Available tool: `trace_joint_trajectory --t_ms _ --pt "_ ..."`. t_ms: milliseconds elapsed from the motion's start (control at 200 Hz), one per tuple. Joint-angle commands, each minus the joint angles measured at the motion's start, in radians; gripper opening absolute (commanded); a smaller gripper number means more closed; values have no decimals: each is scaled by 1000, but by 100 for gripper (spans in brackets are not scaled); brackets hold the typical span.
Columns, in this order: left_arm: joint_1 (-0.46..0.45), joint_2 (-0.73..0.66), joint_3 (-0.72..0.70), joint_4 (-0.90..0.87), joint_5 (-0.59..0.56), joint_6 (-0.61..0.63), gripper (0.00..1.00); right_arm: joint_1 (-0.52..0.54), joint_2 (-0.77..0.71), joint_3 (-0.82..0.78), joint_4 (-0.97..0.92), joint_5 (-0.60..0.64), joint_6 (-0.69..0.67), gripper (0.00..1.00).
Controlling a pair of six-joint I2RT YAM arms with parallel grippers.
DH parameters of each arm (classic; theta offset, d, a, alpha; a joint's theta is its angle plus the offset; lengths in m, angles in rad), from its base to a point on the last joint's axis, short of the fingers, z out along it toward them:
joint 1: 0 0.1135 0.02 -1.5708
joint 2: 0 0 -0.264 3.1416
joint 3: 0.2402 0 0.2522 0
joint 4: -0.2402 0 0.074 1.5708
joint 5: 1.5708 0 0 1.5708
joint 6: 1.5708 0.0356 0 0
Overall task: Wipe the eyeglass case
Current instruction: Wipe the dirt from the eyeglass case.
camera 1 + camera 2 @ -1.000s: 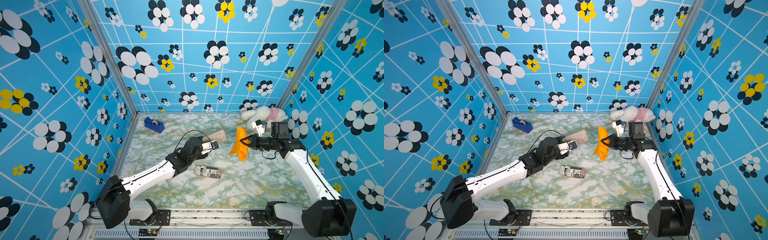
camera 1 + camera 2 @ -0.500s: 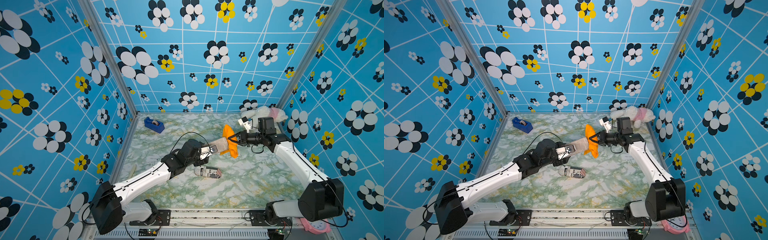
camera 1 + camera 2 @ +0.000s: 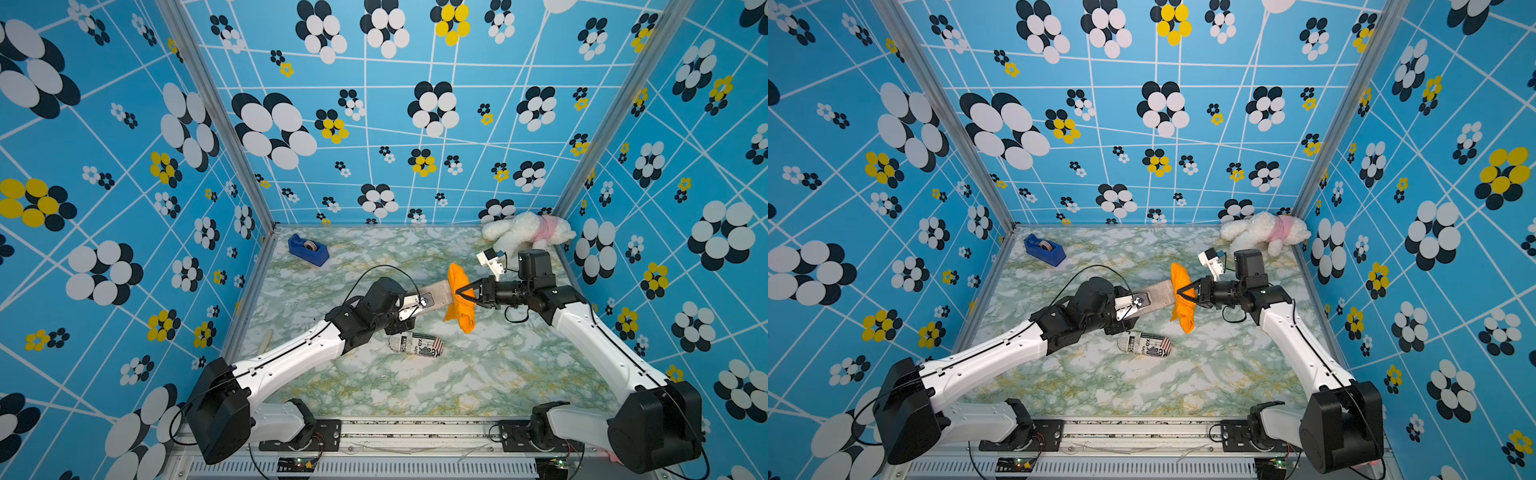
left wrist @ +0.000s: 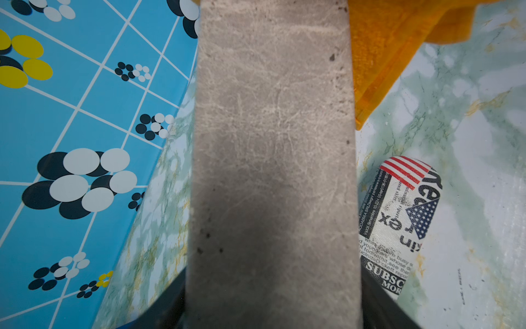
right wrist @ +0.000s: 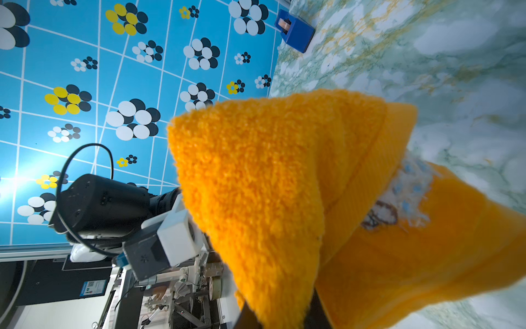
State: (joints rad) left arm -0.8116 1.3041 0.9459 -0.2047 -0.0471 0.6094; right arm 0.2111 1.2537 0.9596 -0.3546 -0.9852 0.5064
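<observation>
In both top views my left gripper [image 3: 417, 305] [image 3: 1136, 305] is shut on one end of a grey suede eyeglass case [image 3: 436, 293] [image 3: 1156, 296] and holds it above the table. The case [image 4: 273, 142] fills the middle of the left wrist view. My right gripper [image 3: 459, 291] [image 3: 1181, 293] is shut on an orange cloth [image 3: 459, 313] [image 3: 1183, 316]. The cloth hangs against the case's far end. Most of the right wrist view is taken up by the cloth [image 5: 256, 171], and a corner of the cloth [image 4: 384, 42] shows in the left wrist view.
A newsprint-patterned case [image 3: 417, 345] [image 3: 1145, 345] [image 4: 398, 222] lies on the marble table just below the left gripper. A blue tape dispenser [image 3: 308, 249] [image 5: 294, 31] stands at the back left. A white plush toy [image 3: 523, 232] lies in the back right corner.
My right arm has swung left with the orange cloth until it met the far end of the case. The left gripper has kept its hold and shifted only slightly.
</observation>
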Motion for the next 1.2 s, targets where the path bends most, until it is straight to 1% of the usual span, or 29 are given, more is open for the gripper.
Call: trace_joint_trajectory --t_ms 0,105,235,315,410,490,600,665,695,805,850,900,935,974,1024,1079,1194 --pt "-2 3 58 111 50 -20 23 22 -2 8 6 -81 16 0" --pt "-20 1 51 107 54 -14 22 21 77 104 -22 -80 -29 0" --pt "-44 -12 30 107 40 -17 22 22 189 237 19 -98 -39 0" --pt "-49 -25 13 109 23 -20 22 22 245 315 12 -101 -50 0" --pt "-47 -42 -8 125 2 -23 22 20 271 350 9 -101 -53 0" --pt "-43 -48 -12 129 -10 -27 22 20 263 321 6 -102 -51 0" --pt "-24 -52 -9 140 -3 -53 22 20 206 215 8 -101 -58 0" --pt "-3 -55 1 132 19 -78 21 20 158 132 47 -108 -41 0" --pt "8 -61 5 131 28 -90 21 19 136 87 97 -115 -8 0" --pt "51 -75 10 140 68 -131 21 7 76 -30 341 -168 198 0" --pt "68 -80 12 145 90 -157 22 8 51 -56 388 -161 247 0" --pt "91 -80 13 154 120 -198 21 8 24 -64 378 -157 249 0" --pt "109 -82 16 153 145 -233 22 8 1 -69 347 -140 223 0" --pt "125 -79 27 136 175 -272 22 8 -42 -69 272 -91 158 0" --pt "145 -74 46 108 216 -327 21 8 -86 -76 221 -44 111 0" --pt "178 -69 71 79 291 -412 21 8 -132 -80 159 26 49 0" --pt "245 -43 103 77 488 -621 22 8 -197 -99 134 178 -22 0"
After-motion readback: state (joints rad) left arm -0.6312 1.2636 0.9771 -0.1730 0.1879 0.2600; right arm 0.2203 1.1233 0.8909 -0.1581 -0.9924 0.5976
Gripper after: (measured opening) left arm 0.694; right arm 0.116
